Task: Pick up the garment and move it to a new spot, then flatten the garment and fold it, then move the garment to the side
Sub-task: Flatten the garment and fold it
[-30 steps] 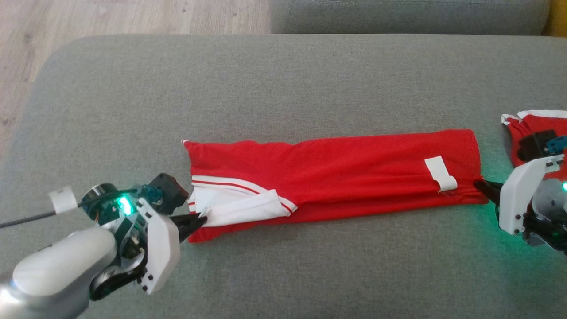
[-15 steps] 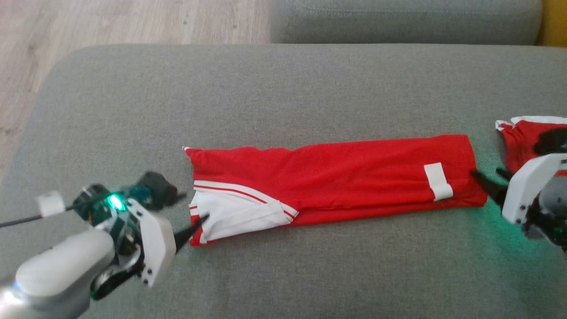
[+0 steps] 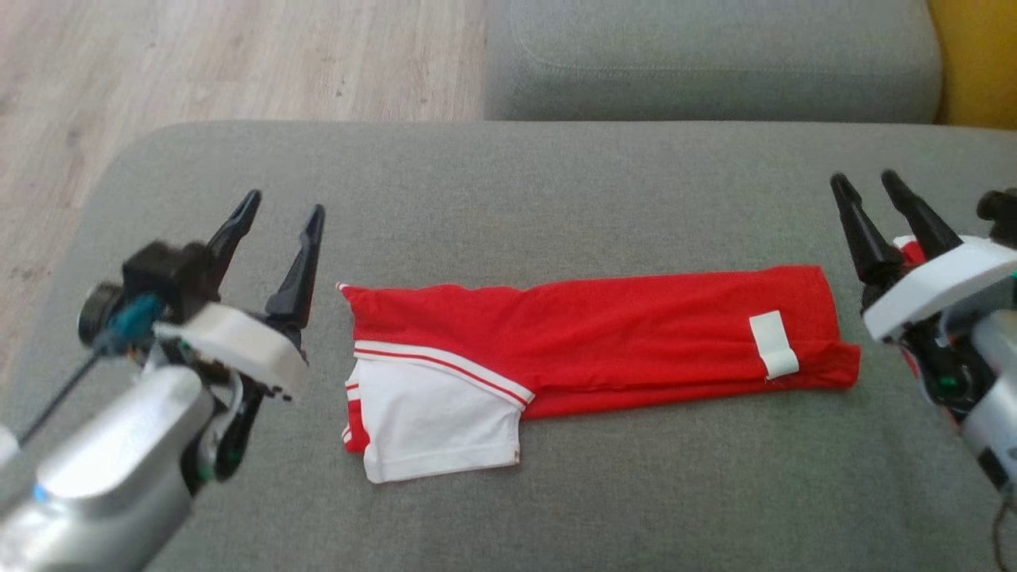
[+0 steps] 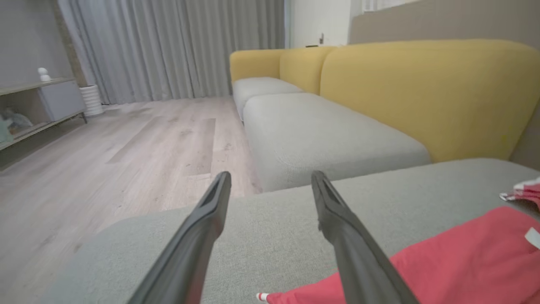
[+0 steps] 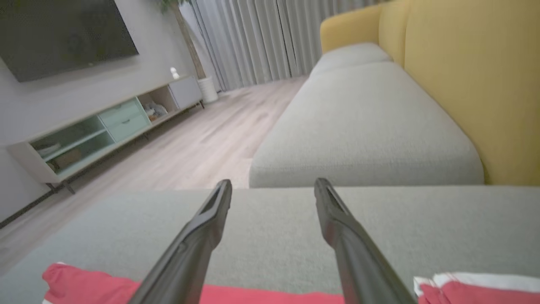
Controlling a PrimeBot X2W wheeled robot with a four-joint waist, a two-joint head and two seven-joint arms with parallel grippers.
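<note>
Garment point(image 3: 596, 334): red, folded into a long band and lying flat on the grey cushion point(image 3: 556, 183). Its long axis runs 9 to 3 o'clock, about mid-cushion in the head view.
Sleeve point(image 3: 433, 421): white with red-and-white trim. It sticks out of the band at the 7 o'clock corner and lies flat.
Tag point(image 3: 772, 343): white strip on the red cloth near the 3 o'clock end.
Left fingers point(image 3: 302, 262): spread wide with nothing between them. They sit at 9 o'clock of the garment, just beside its end and apart from the cloth, tips toward 12 o'clock.
Left wrist view: fingers point(image 4: 356, 253) wide apart over bare cushion. The garment is at 4 to 5 o'clock of the frame, and its edge runs behind one finger.
Right fingers point(image 3: 862, 230): spread wide and empty. They sit at 3 o'clock of the garment, just past its end, tips toward 12 o'clock with a slight lean to 11.
Right wrist view: fingers point(image 5: 354, 253) apart with bare cushion between them. The garment lies along the frame edge from 6 to 8 o'clock.
Second cloth point(image 5: 485, 280): red with a white band, on the cushion at 3 o'clock of the garment and apart from it. The right arm partly hides it in the head view.
Finger height over cushion: cannot tell.
Far cushion point(image 3: 715, 63): grey, at 12 o'clock.
Floor point(image 3: 238, 56): pale wood, at 10 to 11 o'clock.
Sofa back point(image 4: 422, 93): yellow, behind the far cushion.
Curtains point(image 4: 168, 42): grey, at the far end of the room.
Shelf unit point(image 5: 105, 126): low, along the wall.
</note>
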